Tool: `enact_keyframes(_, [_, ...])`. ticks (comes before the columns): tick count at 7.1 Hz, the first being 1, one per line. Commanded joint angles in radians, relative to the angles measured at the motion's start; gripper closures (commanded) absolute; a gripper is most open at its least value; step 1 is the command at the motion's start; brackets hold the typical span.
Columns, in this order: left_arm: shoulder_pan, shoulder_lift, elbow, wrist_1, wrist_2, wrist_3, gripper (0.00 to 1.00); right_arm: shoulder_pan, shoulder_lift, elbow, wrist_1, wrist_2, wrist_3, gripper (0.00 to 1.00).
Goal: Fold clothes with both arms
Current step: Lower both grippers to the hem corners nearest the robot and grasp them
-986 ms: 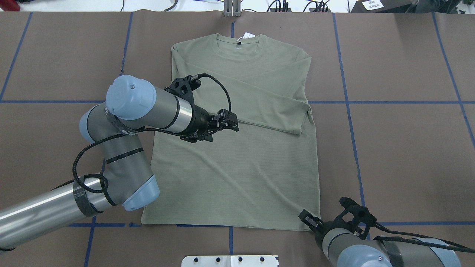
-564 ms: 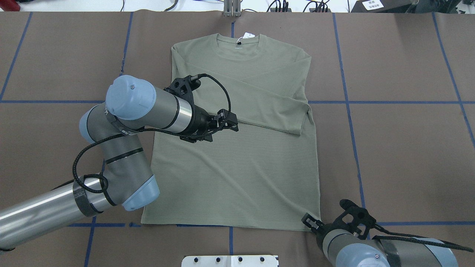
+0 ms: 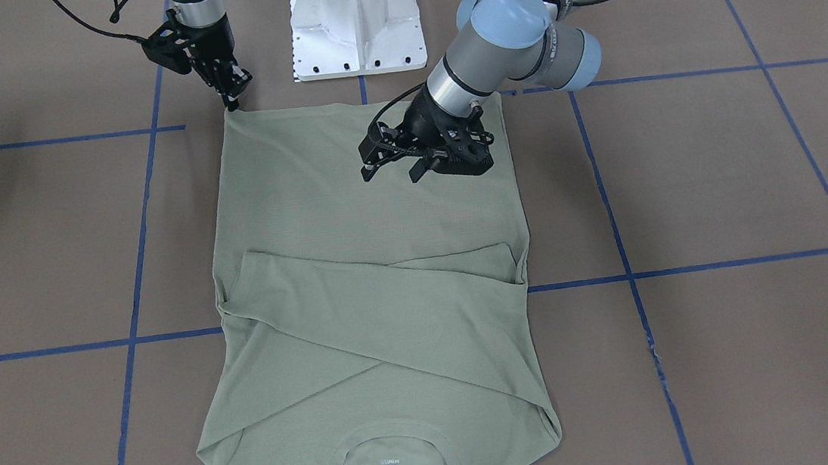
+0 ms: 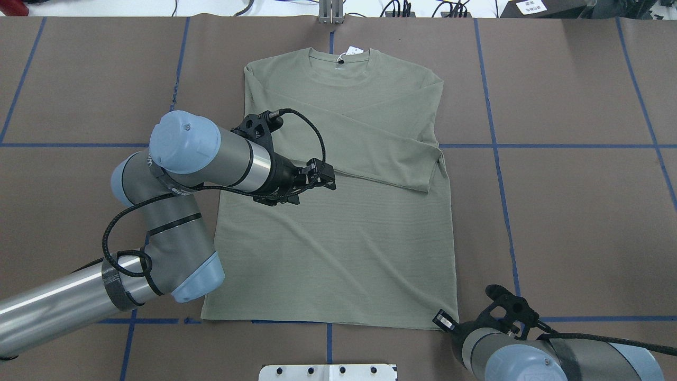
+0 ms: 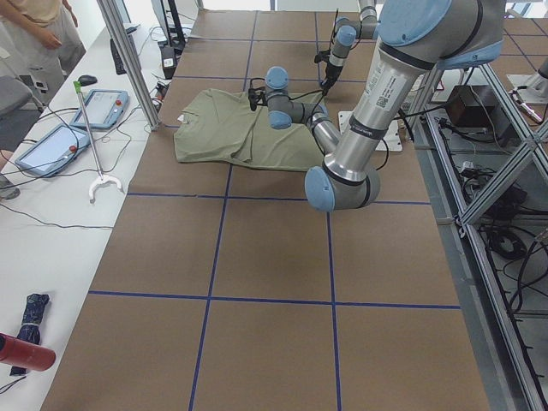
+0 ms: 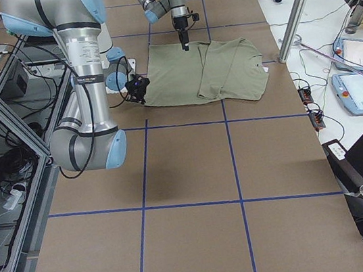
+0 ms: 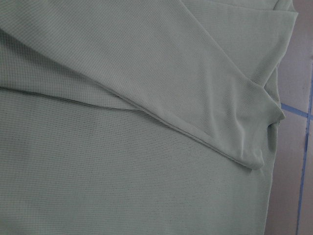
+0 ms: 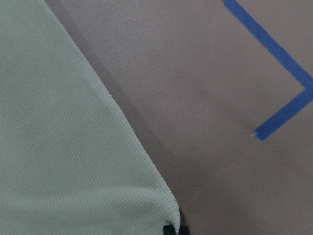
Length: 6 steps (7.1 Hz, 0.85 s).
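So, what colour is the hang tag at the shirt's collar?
White; the hang tag shows best in the overhead exterior view.

Robotics lab: teach pendants [image 5: 104, 109], taped table [image 4: 582, 222].

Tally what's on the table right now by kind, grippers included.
shirt: 1
hang tag: 1
grippers: 2, the left gripper and the right gripper
white pedestal base: 1
Total: 5
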Motion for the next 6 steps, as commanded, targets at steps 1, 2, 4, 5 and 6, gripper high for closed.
enact_keyframes(1, [0.003,0.027,-0.030,0.005,0.003,-0.016,0.09,0.007,0.004,0.018,-0.001,0.004,0.001,1.00])
enact_keyframes(2, [0.016,0.118,-0.161,0.045,0.020,-0.076,0.09,0.010,-0.005,0.042,-0.002,0.007,0.000,1.00])
enact_keyframes(4, [0.195,0.226,-0.335,0.263,0.300,-0.107,0.10,0.012,-0.005,0.041,-0.002,0.016,0.000,1.00])
enact_keyframes(5, [0.243,0.302,-0.387,0.318,0.346,-0.143,0.11,0.015,-0.005,0.041,-0.002,0.016,0.000,1.00])
enact_keyframes(6, [0.286,0.393,-0.429,0.358,0.362,-0.154,0.11,0.016,-0.004,0.043,-0.002,0.016,-0.002,1.00])
